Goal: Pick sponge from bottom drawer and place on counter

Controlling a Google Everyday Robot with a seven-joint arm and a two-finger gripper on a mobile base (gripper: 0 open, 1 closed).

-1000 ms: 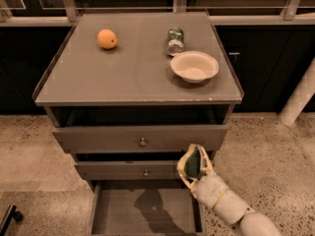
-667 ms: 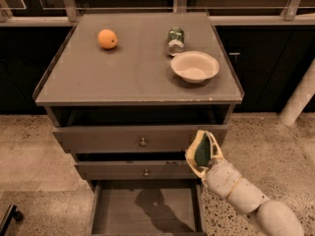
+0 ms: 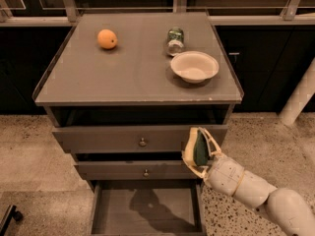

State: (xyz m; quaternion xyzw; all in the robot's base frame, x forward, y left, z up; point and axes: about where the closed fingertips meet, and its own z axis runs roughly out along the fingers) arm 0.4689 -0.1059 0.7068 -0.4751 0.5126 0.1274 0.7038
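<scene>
Our hand is clamped on the sponge, holding it upright in front of the right end of the top drawer, below the counter and above the open bottom drawer. On the counter stand an orange, a jar and a bowl.

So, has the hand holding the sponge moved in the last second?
Yes. The hand, shut on the sponge, has risen and shifted slightly right: from level with the middle drawer's knob to about level with the top drawer's knob.
</scene>
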